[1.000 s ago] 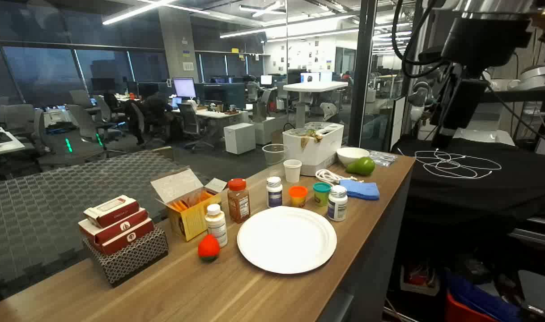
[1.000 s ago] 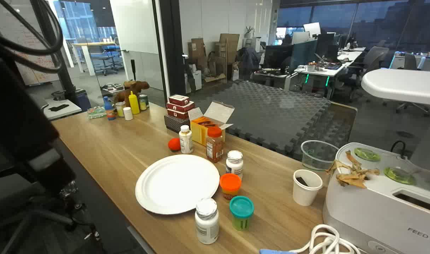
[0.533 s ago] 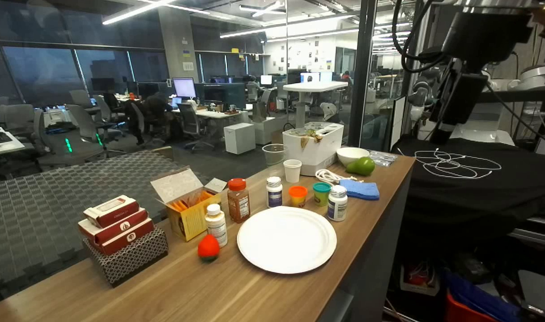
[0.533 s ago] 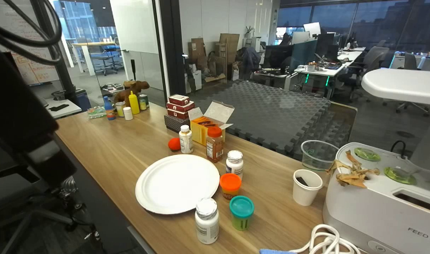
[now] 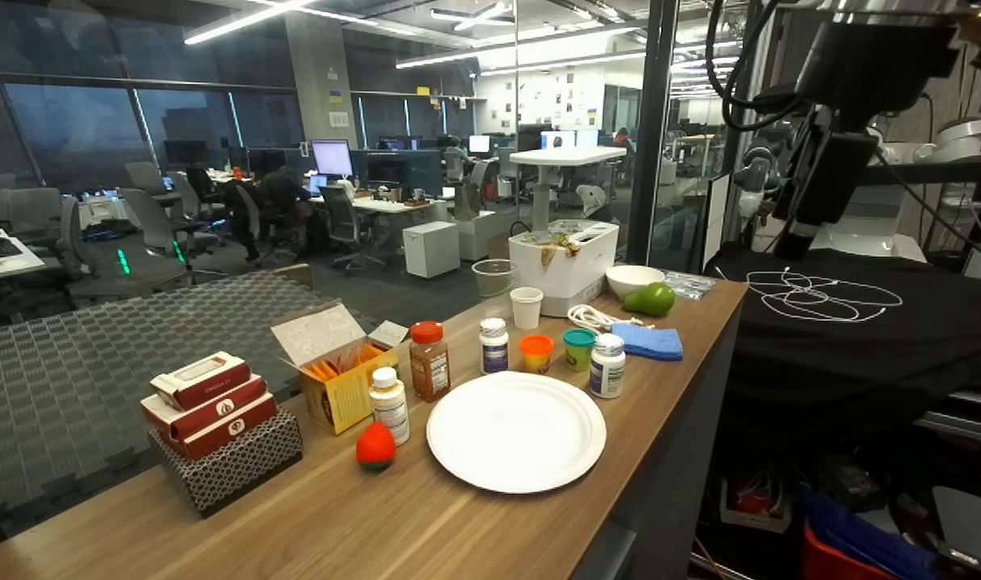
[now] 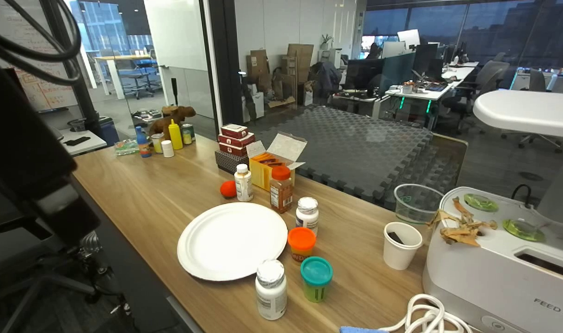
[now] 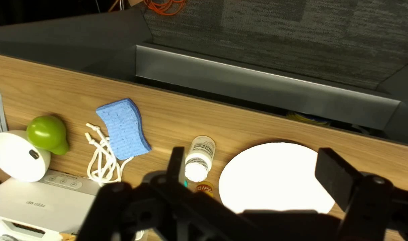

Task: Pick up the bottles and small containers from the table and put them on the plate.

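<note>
The white plate (image 5: pixel 516 432) lies bare on the table; it also shows in the wrist view (image 7: pixel 271 177). Around it stand upright a white bottle (image 5: pixel 607 369) near the table edge, a second white bottle (image 5: pixel 494 348), an orange-lidded tub (image 5: pixel 536 354), a teal-lidded tub (image 6: pixel 316 277), a red-lidded spice jar (image 5: pixel 430 362) and a cream bottle (image 5: pixel 390 407). My gripper (image 7: pixel 251 162) is open and empty, high above and apart from the table. In the wrist view its fingers partly hide the tubs; the edge-side white bottle (image 7: pixel 200 154) shows beside one finger.
A red ball (image 5: pixel 375 445), yellow box (image 5: pixel 345 395) and stacked red boxes (image 5: pixel 217 395) stand on one side. A blue sponge (image 7: pixel 123 129), white cord (image 7: pixel 103 160), green pear (image 7: pixel 48 134), white bowl (image 5: pixel 634 280), paper cup (image 6: pixel 401 245) and white planter (image 6: pixel 489 273) are on the other.
The arm and gripper have shifted slightly upward since one second ago and look still over the last half second. The objects on the table have not moved.
</note>
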